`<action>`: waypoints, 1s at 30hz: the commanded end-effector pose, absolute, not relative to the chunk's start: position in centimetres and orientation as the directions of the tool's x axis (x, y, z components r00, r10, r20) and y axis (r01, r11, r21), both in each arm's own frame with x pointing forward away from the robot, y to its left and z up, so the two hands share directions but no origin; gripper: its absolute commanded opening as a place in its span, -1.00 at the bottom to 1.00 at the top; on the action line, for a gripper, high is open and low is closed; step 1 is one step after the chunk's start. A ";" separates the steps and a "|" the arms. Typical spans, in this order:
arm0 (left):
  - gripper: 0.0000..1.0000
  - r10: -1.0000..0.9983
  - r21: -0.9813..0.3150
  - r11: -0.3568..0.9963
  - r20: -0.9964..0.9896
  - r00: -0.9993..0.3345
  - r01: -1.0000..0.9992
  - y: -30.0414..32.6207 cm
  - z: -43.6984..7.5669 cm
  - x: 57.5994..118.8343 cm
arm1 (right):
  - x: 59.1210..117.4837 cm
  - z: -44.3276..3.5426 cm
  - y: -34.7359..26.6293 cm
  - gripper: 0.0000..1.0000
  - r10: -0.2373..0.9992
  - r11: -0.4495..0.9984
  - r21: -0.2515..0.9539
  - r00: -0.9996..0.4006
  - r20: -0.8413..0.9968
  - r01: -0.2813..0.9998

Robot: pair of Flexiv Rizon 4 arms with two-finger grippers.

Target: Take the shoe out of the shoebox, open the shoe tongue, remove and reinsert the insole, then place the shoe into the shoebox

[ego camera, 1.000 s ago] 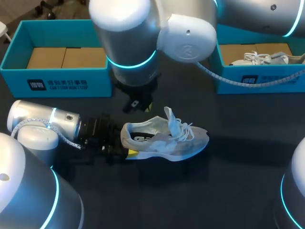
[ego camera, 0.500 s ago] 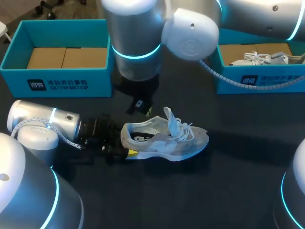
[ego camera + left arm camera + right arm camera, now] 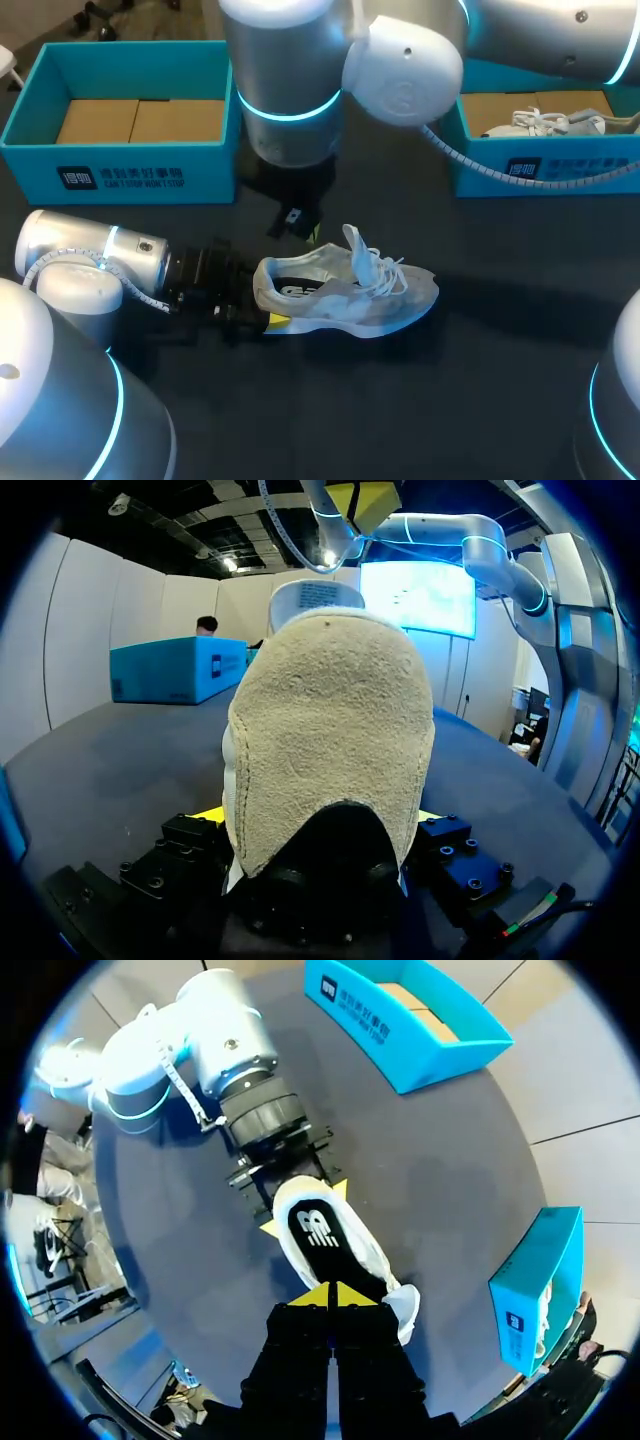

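the shoe [image 3: 345,290] lies on its sole near the middle of the dark desk [image 3: 480,400], outside both boxes, heel toward the left edge, toe toward the right. it is a pale grey and white mesh trainer with white laces [image 3: 388,272], a raised tongue [image 3: 354,243], a black insole [image 3: 318,1228] with a white mark, and a beige suede heel patch [image 3: 330,730]. the left fingers [image 3: 208,814] pinch the heel from both sides. the right fingers [image 3: 312,1297] hang above the shoe, pressed together on nothing. one teal shoebox [image 3: 130,165] stands at the far left corner, another [image 3: 560,170] at the far right holding a second pale shoe [image 3: 540,122].
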State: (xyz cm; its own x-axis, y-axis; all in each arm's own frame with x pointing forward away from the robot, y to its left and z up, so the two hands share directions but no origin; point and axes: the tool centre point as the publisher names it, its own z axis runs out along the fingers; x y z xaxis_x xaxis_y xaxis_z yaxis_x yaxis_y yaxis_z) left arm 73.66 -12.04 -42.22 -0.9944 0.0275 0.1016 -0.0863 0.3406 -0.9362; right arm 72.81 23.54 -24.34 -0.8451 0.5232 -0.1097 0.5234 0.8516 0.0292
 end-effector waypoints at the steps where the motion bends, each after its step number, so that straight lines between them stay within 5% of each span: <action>1: -1.00 0.027 -0.936 0.342 0.101 -0.995 -0.086 -12.1 -42.4 73.7 | 72.8 -24.4 23.4 -1.00 0.523 0.852 0.032 -0.845 -0.108 0.523; 14: -1.00 0.027 -0.936 0.342 0.101 -0.995 -0.086 -12.1 -42.4 73.7 | 74.1 -28.2 22.5 -1.00 0.341 0.940 0.039 -0.919 -0.198 0.340; 30: -1.00 0.027 -0.936 0.342 0.101 -0.995 -0.086 -12.1 -42.4 73.7 | 74.3 -28.8 22.5 -1.00 0.328 0.944 0.035 -0.928 -0.175 0.327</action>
State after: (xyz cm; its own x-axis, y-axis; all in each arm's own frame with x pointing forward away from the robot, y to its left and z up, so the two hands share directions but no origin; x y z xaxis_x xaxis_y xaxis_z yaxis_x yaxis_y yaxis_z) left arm 73.66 -12.04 -42.22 -0.9944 0.0275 0.1016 -0.0862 0.3406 -0.9362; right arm 74.06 22.65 -28.17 -0.9195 0.3399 -0.1975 0.3399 0.9398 0.0351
